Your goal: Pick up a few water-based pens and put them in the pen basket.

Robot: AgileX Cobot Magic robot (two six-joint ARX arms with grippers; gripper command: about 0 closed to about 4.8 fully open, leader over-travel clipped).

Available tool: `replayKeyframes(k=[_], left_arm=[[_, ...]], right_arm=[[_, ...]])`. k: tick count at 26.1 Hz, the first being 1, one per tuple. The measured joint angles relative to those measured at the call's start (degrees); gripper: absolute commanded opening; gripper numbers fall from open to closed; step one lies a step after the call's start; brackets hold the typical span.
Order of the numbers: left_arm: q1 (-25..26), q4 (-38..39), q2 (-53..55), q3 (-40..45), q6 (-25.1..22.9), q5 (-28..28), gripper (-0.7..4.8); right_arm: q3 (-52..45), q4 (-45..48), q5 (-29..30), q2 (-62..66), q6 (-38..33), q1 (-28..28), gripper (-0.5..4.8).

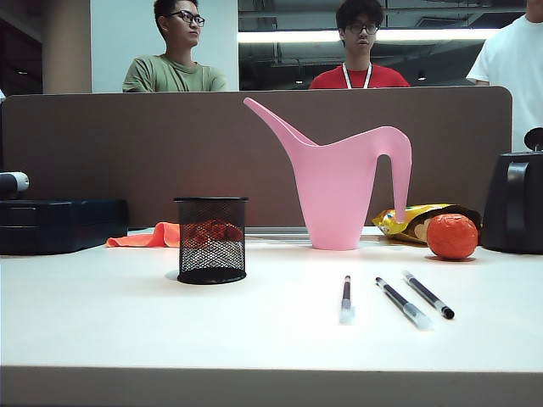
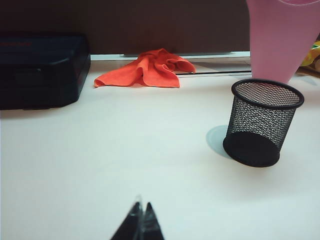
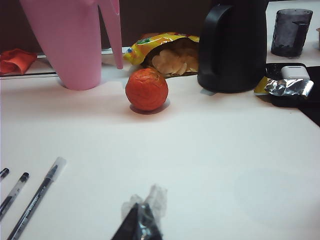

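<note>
Left pincer (image 2: 141, 220) closed, empty, low over the counter (image 2: 125, 150); pen basket (image 2: 261, 122) is seen ahead of it and off to one side, upright. Right pincer (image 3: 142, 222) closed, something clear caught at its tips; water-based pens (image 3: 30, 200) lie flat beside it, well apart from the basket.

Risks judged: thin pens may be rolled or pushed flat by the fingers; the light basket may be tipped by a pen striking its rim; the pink watering can (image 1: 339, 186) and orange ball (image 3: 146, 89) may be nudged.

Counter white, smooth, cluttered at the back. Brown partition behind; three onlookers beyond it.
</note>
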State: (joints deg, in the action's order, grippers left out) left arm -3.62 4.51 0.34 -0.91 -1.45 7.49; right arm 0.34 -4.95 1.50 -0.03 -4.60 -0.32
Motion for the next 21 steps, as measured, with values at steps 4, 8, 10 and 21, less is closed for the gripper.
replayKeyframes(k=[4, 8, 10, 21], left_arm=[[0.00, 0.00, 0.00, 0.00, 0.00, 0.00, -0.04], [0.00, 0.00, 0.00, 0.00, 0.00, 0.00, -0.04], [0.00, 0.00, 0.00, 0.00, 0.00, 0.00, -0.04], [-0.02, 0.00, 0.00, 0.00, 0.00, 0.00, -0.04]], right_arm=[[0.00, 0.24, 0.02, 0.00, 0.00, 0.00, -0.06], [0.00, 1.07, 0.85, 0.00, 0.00, -0.02, -0.06], [0.00, 1.31, 2.73, 0.00, 0.00, -0.02, -0.06], [5.77, -1.97, 7.76, 0.09, -3.06, -0.02, -0.06]])
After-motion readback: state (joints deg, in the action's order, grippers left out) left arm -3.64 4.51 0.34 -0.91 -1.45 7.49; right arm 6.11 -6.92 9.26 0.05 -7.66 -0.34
